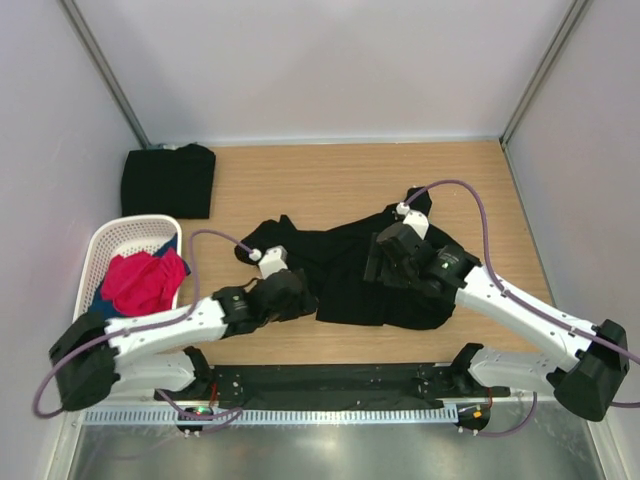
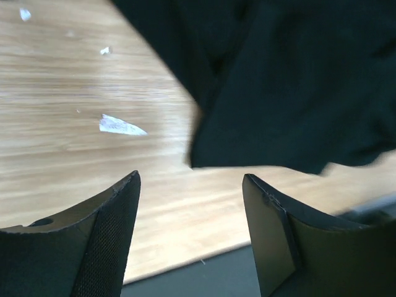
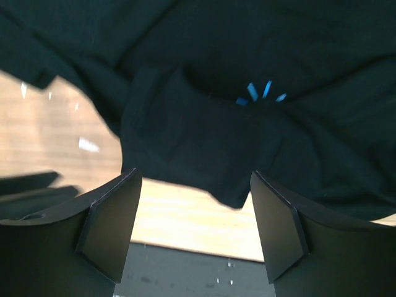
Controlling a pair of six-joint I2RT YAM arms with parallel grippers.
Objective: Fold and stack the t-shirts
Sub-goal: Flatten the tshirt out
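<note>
A crumpled black t-shirt (image 1: 345,272) lies spread across the middle of the wooden table. It fills the top of the right wrist view (image 3: 204,93) and the upper right of the left wrist view (image 2: 291,80). A second black t-shirt (image 1: 168,180) lies folded at the back left. My left gripper (image 1: 298,298) is open and empty over bare wood at the spread shirt's near left edge (image 2: 192,207). My right gripper (image 1: 385,262) is open and empty above the shirt's near hem (image 3: 195,207).
A white mesh basket (image 1: 100,245) at the left holds a red-pink garment (image 1: 140,282) and a blue garment (image 1: 170,250). Small white scraps (image 2: 120,125) lie on the wood. A black base rail (image 1: 330,385) runs along the near table edge. Grey walls enclose the table.
</note>
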